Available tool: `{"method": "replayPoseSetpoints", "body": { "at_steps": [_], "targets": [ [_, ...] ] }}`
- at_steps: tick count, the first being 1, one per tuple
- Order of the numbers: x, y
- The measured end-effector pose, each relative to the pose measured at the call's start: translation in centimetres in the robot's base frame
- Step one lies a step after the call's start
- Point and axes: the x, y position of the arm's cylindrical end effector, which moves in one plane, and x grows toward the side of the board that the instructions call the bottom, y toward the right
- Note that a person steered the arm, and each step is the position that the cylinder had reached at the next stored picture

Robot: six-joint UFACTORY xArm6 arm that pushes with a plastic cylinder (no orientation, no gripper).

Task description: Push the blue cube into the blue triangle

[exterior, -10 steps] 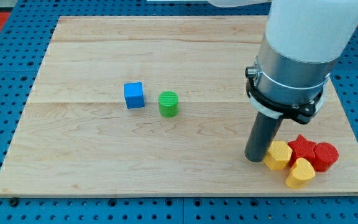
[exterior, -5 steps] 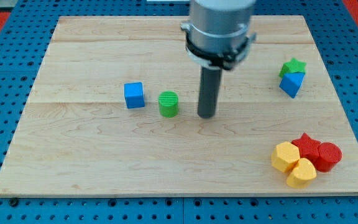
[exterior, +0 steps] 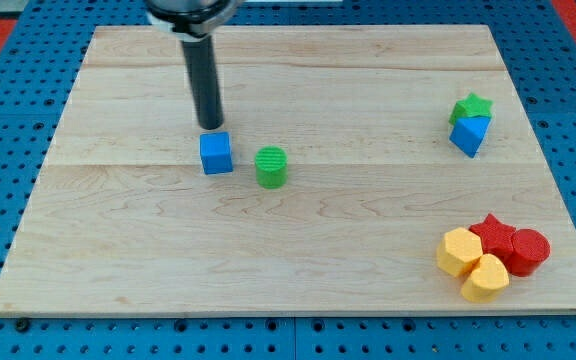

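Observation:
The blue cube point(exterior: 216, 153) sits left of the board's middle. My tip point(exterior: 209, 125) stands just above it in the view, very close to its top edge; I cannot tell if they touch. The blue triangle point(exterior: 469, 134) lies far off at the view's right, with a green star point(exterior: 472, 107) touching its upper side. A green cylinder point(exterior: 271, 166) stands just right of the blue cube, between it and the blue triangle.
A cluster at the view's bottom right holds a yellow hexagon point(exterior: 454, 250), a yellow heart point(exterior: 485, 278), a red star point(exterior: 491, 236) and a red cylinder point(exterior: 527, 250). The wooden board point(exterior: 118, 270) ends in blue pegboard on all sides.
My tip has swept from the bottom-right cluster leftwards and upwards across the board to just above the blue cube. The yellow hexagon, red star and red cylinder have moved slightly to the right.

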Motion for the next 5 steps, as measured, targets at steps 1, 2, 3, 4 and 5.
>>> {"method": "replayPoseSetpoints", "body": {
  "at_steps": [1,2,3,4,5],
  "targets": [
    [0.5,-4.2],
    [1.5,-7.8],
    [4.2,-7.9],
    [3.9,-7.1],
    [3.6,-2.4]
  ]
}}
